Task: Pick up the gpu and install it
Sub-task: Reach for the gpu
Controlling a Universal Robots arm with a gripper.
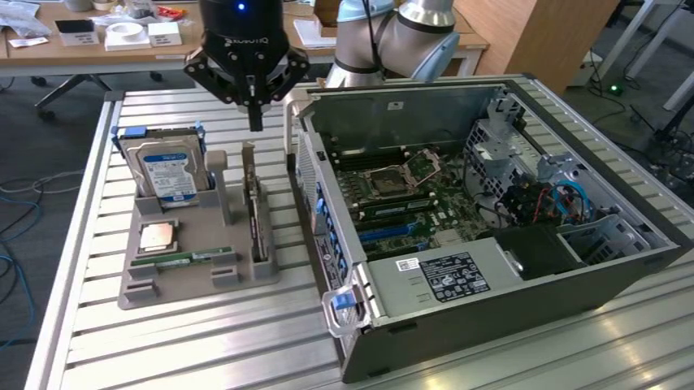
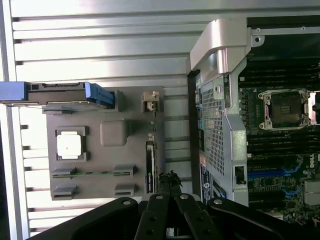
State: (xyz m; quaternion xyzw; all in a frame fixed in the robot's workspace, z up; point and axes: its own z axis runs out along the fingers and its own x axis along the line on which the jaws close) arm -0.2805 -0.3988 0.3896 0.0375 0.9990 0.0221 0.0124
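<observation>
Above the gpu [image 1: 258,218] in its grey holder [image 1: 174,280], the claw [image 1: 256,122] hangs pressed together, holding nothing.

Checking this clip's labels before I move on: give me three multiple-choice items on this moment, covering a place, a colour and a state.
1. Where is the gpu?
A. On edge in the grey holder, beside the computer case
B. Seated inside the case
C. Lying flat in the holder

2. What colour is the hard drive label, mainly?
A. Red
B. Blue
C. Yellow

3. How is the gripper?
A. Open wide around the gpu
B. Shut on the gpu
C. Shut, holding nothing, above the holder

Answers:
1. A, the dark card stands upright in a holder slot, outside the open case.
2. B, the drive's upright face shows a blue and white label.
3. C, the fingers meet in one point above the card, and nothing is between them.
</observation>
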